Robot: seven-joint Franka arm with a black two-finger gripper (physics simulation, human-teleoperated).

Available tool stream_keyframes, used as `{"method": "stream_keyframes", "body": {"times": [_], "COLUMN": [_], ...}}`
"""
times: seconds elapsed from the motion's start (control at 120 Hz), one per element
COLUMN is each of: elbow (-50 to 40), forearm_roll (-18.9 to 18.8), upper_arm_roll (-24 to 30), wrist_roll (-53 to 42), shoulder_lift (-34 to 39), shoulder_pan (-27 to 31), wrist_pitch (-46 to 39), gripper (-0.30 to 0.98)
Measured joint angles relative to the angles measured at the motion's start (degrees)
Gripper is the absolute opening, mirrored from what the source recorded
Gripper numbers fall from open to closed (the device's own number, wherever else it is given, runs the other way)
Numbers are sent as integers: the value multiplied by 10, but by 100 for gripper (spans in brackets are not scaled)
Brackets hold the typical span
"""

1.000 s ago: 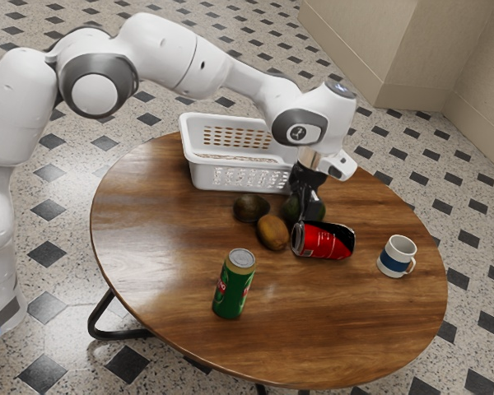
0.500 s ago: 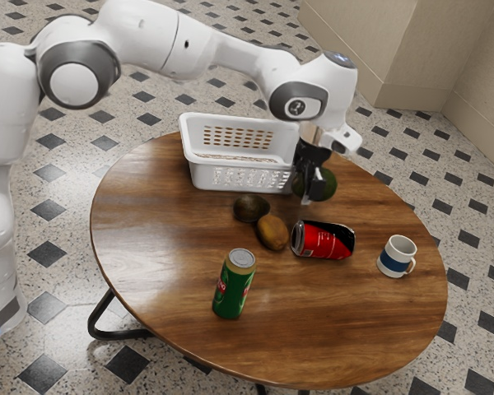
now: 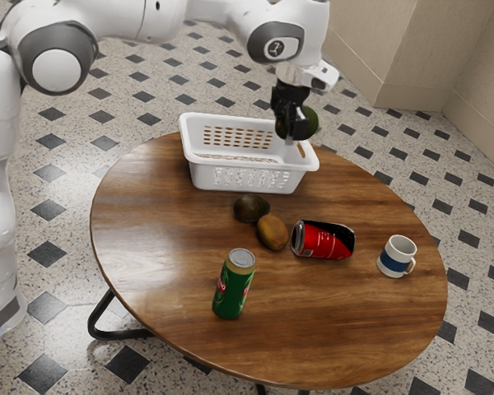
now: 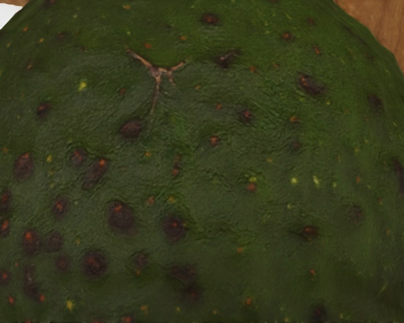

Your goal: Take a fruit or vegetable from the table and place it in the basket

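Up near basket point(image 3: 199, 174) | claw point(image 3: 291, 134) clamped on green avocado point(image 3: 311, 123), held apart by its girth

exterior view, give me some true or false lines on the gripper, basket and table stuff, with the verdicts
1. The gripper holds the green fruit off the table. True.
2. The red can stands upright. False: the red can lies on its side.
3. The green can stands upright on the table. True.
4. The green fruit rests on the floor of the basket. False: the green fruit is up in the gripper.
5. The mug stands upright. True.
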State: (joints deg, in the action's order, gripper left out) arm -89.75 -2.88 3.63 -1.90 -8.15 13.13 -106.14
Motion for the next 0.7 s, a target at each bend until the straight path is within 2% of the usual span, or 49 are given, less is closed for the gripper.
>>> {"method": "stream_keyframes", "body": {"times": [0.192, 0.358, 0.417, 0.492, 0.7], "elbow": [30, 46, 46, 46, 46], "forearm_roll": [7, 6, 6, 7, -1], "upper_arm_roll": [-8, -8, -7, -7, -7], "wrist_roll": [-1, -1, -2, -1, -1], "shoulder_lift": [-31, -47, -48, -48, -47], "shoulder_pan": [62, 76, 76, 76, 75], "wrist_pitch": [17, 27, 29, 32, 39], "gripper": [30, 29, 44, 54, 65]}}
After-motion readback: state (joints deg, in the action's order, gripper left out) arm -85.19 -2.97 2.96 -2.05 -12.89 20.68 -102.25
